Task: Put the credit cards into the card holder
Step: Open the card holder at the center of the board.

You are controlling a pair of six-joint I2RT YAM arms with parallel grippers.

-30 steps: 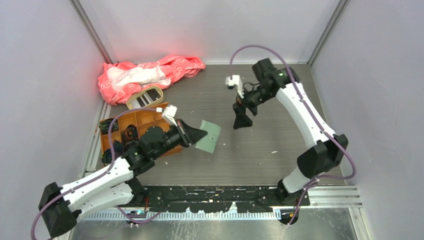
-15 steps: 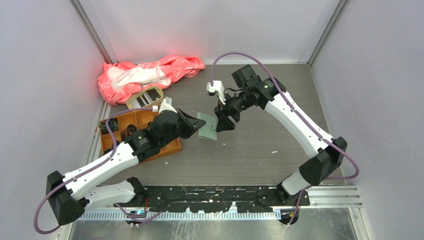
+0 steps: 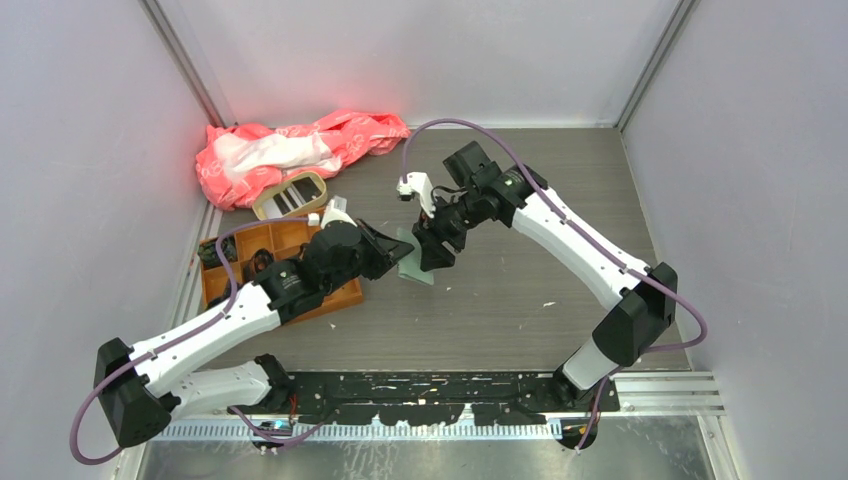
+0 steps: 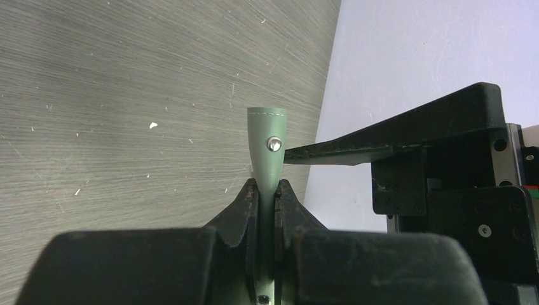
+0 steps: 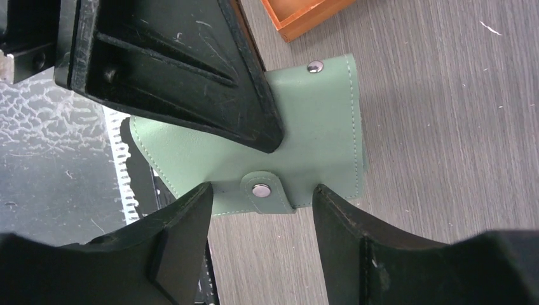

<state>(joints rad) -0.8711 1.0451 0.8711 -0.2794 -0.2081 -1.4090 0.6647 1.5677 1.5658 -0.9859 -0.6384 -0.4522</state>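
My left gripper (image 3: pixel 402 254) is shut on the closed sage-green card holder (image 3: pixel 417 270) and holds it off the table at mid-table. In the left wrist view the card holder (image 4: pixel 266 143) stands edge-on between the left gripper (image 4: pixel 267 189) fingers. My right gripper (image 5: pixel 262 190) is open, its fingertips on either side of the card holder's snap tab (image 5: pixel 262 189) with a gap on each side. From above, the right gripper (image 3: pixel 432 256) meets the card holder from the far right. Dark and pale credit cards (image 3: pixel 293 197) lie in a beige tray.
The beige tray (image 3: pixel 266 206) sits at the back left beside a crumpled pink plastic bag (image 3: pixel 290 150). An orange compartment tray (image 3: pixel 285 236) with small parts lies under the left arm. The cell walls stand close on both sides.
The right arm has swung left and down until its jaws straddle the card holder's tab, and they have narrowed. The left gripper has carried the card holder slightly back.
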